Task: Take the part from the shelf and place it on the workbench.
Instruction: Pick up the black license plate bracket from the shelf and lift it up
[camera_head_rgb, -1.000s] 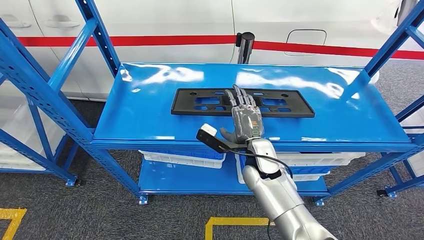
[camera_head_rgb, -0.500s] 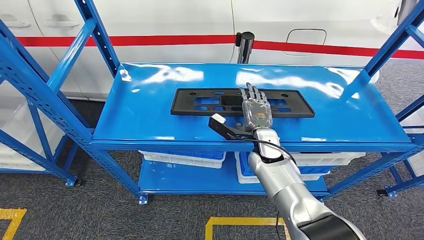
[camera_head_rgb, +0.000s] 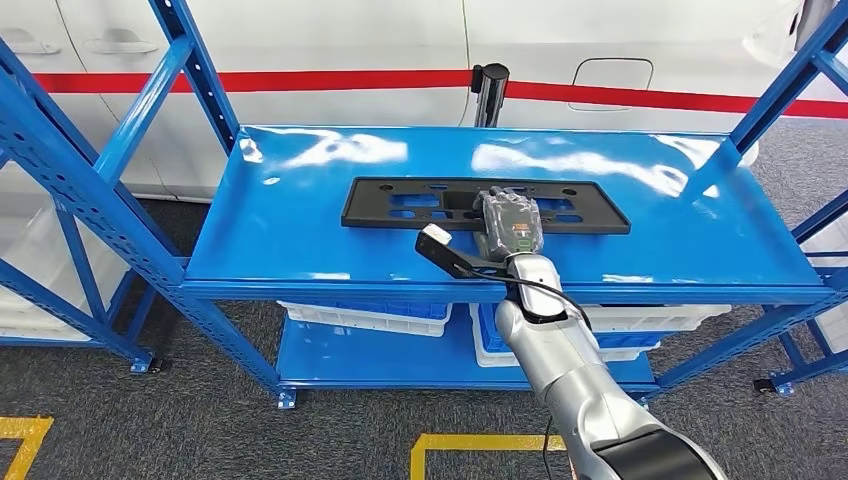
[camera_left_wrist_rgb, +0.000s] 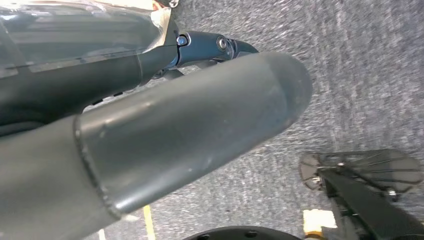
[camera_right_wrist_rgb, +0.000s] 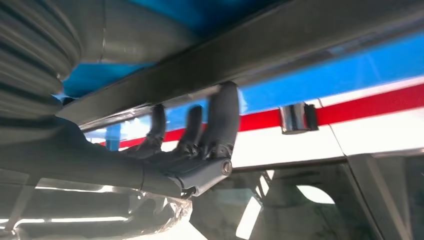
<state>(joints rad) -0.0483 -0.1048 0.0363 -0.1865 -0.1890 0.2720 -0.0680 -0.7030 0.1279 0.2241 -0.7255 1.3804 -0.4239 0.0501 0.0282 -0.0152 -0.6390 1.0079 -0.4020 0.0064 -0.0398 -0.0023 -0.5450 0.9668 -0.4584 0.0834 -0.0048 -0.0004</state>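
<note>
The part (camera_head_rgb: 400, 205) is a long flat black plate with cut-outs, lying lengthwise in the middle of the blue shelf top (camera_head_rgb: 290, 215). My right hand (camera_head_rgb: 512, 222) lies on its right half with the fingers curled down over it. In the right wrist view the dark fingers (camera_right_wrist_rgb: 225, 115) hook around the edge of the part (camera_right_wrist_rgb: 300, 40), and the thumb lies on its other face. My left hand (camera_left_wrist_rgb: 175, 135) hangs at my side over grey carpet, thumb straight out and nothing in it.
Blue uprights (camera_head_rgb: 70, 180) and braces frame the shelf on both sides. White bins (camera_head_rgb: 360, 318) sit on the lower level. Behind the shelf stands a white car with a red stripe (camera_head_rgb: 330, 78) and a black post (camera_head_rgb: 490, 85). Yellow floor marking (camera_head_rgb: 470, 442) lies below.
My right hand moved forward over the part, then its straight fingers curled down and closed around the plate's edge. The part lies where it was.
</note>
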